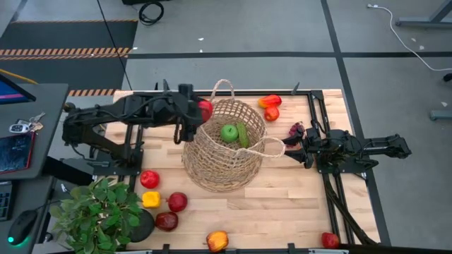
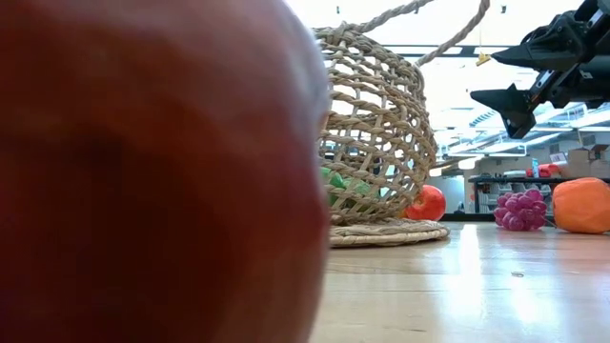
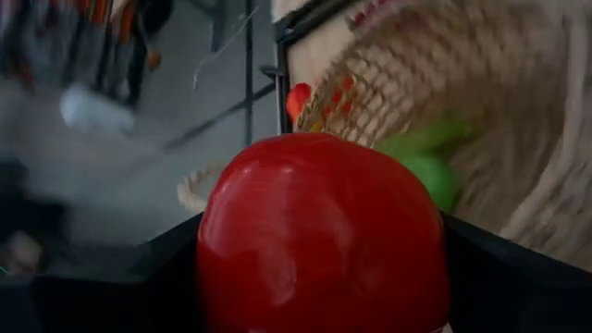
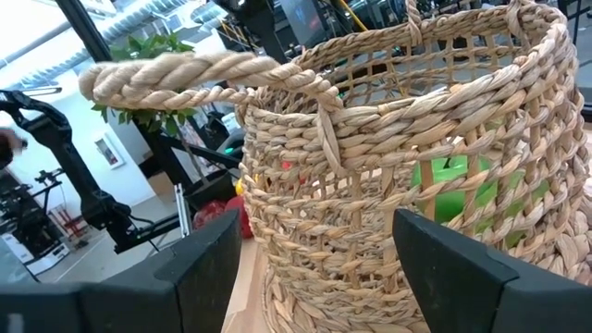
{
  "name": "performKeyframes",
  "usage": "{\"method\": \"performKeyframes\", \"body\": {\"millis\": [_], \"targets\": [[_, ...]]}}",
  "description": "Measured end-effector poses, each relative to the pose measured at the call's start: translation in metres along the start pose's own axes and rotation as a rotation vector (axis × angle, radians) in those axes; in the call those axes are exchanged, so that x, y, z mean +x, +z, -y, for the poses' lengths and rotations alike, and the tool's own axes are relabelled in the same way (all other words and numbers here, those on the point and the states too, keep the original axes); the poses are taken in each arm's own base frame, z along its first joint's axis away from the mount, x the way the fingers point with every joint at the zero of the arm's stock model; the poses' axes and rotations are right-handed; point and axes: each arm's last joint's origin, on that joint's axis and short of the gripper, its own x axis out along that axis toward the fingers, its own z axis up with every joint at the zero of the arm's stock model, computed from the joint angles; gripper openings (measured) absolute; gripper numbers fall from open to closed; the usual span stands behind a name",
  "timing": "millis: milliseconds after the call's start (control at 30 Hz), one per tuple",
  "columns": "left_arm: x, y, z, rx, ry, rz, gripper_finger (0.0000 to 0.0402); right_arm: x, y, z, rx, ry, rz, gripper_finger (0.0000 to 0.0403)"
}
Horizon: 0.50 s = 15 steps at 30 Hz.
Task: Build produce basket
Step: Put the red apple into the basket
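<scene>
1. The basket [image 1: 222, 152] stands near the middle of the surface [image 1: 282, 197] and is only partly filled: a green apple [image 1: 229, 132] and a long green vegetable [image 1: 243, 135] lie inside it.
2. The left gripper [image 1: 200, 111] hangs just over the basket's rim on the left-arm side, its fingers pinching a red fruit [image 3: 319, 231]. I judge this piece to be on its way in, not yet released.
3. The right gripper [image 1: 291, 149] sits just beside the basket's right loop handle [image 1: 268, 147], its fingers [image 4: 208, 268] spread to either side of the wicker wall in the right wrist view and holding nothing.
4. Much produce is left outside the basket. Beyond its far side lie an orange-red piece [image 1: 270, 101] and a red one [image 1: 271, 113], with the purple grapes [image 1: 296, 130] a little further right.
5. On the basket's near left lie a red fruit [image 1: 149, 179], a yellow piece [image 1: 151, 200] and two dark red fruits [image 1: 177, 202] near a potted plant [image 1: 95, 215].
6. At the near edge, well apart from the basket, wait an orange-yellow fruit [image 1: 217, 240] and a red one [image 1: 330, 240].
7. My judgement: roughly a quarter done.
</scene>
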Motion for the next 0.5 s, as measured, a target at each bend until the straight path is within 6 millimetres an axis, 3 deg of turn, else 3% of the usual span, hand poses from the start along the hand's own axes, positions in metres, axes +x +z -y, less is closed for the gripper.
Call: {"method": "performKeyframes", "body": {"millis": [267, 367, 500], "targets": [[0.014, 0.003, 0.006, 0.746, -0.03, -0.025, 0.0339, 0.0, 0.0, 0.0, 0.0, 0.0, 0.0, 0.0284], [0.016, 0.003, 0.007, 0.87, -0.037, -0.026, 0.0348, 0.0, 0.0, 0.0, 0.0, 0.0, 0.0, 0.0284], [0.018, 0.004, 0.007, 0.87, -0.037, -0.028, 0.0351, 0.0, 0.0, 0.0, 0.0, 0.0, 0.001, 0.0284]]}}
